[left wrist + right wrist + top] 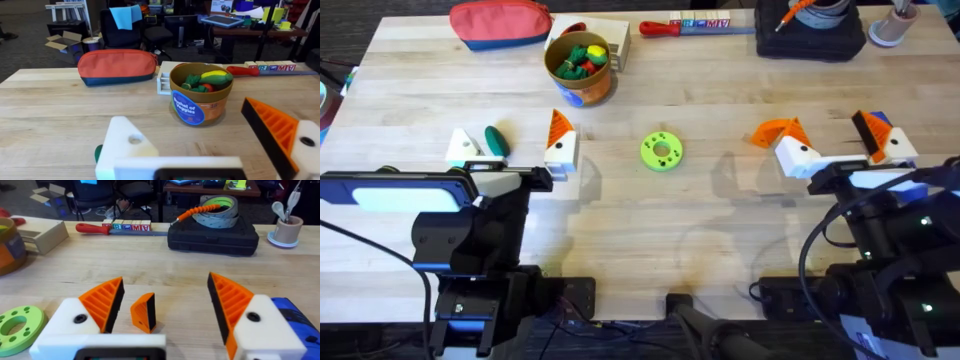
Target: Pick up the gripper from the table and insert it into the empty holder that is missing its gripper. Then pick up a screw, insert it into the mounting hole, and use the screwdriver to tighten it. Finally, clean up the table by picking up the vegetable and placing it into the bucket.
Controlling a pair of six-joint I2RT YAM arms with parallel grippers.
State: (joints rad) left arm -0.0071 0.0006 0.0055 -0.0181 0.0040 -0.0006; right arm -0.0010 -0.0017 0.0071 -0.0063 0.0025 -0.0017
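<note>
Item: the gripper [144, 312], a loose orange ribbed wedge. It lies on the table [165, 255], right of centre, untouched between the wide-spread fingers of the right gripper [165, 287]. We judge it light, rigid plastic, best pinched across its flat sides, not the ribs.

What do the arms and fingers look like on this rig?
Both arms black with black cables: left arm, right arm. Right gripper: white fingers, orange ribbed triangular pads, black screw dots. Left gripper: same, but one finger is bare white.
</note>
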